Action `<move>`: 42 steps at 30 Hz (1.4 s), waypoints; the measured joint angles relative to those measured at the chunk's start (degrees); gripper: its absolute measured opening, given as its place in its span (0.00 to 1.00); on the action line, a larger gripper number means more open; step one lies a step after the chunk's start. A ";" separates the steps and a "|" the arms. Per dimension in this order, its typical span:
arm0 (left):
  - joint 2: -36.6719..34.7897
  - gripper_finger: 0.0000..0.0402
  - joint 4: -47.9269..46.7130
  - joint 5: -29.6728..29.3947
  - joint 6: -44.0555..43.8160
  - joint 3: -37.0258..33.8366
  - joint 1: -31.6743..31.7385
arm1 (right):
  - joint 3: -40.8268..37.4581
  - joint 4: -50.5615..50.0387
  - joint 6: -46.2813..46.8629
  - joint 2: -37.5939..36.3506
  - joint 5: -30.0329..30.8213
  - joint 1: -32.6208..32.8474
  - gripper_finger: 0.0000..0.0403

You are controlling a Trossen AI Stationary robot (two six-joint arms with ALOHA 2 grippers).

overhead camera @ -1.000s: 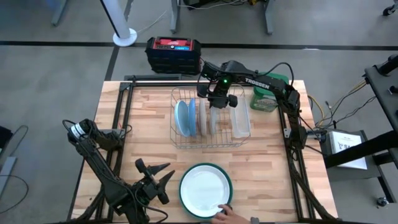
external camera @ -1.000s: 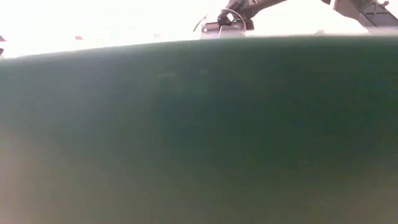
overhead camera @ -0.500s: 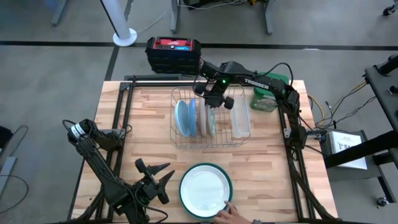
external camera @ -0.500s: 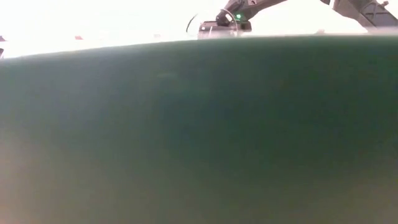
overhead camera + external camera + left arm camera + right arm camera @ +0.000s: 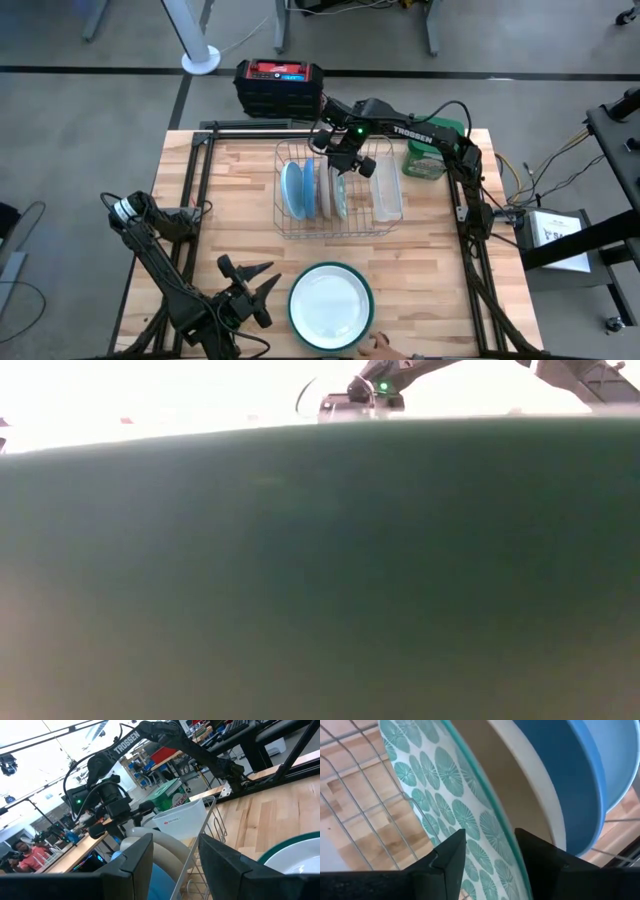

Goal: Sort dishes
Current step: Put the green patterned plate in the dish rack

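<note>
A wire rack (image 5: 284,222) holds four plates on edge: a light blue one (image 5: 292,188) (image 5: 590,780), a brighter blue one, a cream one (image 5: 322,192) (image 5: 520,780), and a clear one with a teal pattern (image 5: 341,192) (image 5: 435,780). My right gripper (image 5: 340,163) (image 5: 490,865) is open above the rack. Its fingers stand on either side of the patterned plate's upper rim. The large white plate with a teal rim (image 5: 330,305) lies flat near the table's near edge. Its dark green side (image 5: 320,560) fills the low view. My left gripper (image 5: 268,290) (image 5: 176,865) waits open, left of that plate.
A clear bin (image 5: 387,195) sits at the rack's right end. A green-lidded container (image 5: 425,160) stands beyond it, and a black and red box (image 5: 280,85) lies past the far edge. A person's hand (image 5: 378,343) is at the near edge, by the large plate.
My right gripper has moved a little toward the table's left and far edge over the rack. The patterned plate's upper rim has shifted left with it, toward the cream plate. The person's hand has drawn back from the large plate toward the near edge.
</note>
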 joint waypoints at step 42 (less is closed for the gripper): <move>0.00 0.36 -6.22 1.53 -7.39 -0.04 0.04 | 0.96 -4.56 16.39 -10.03 15.57 -1.67 0.45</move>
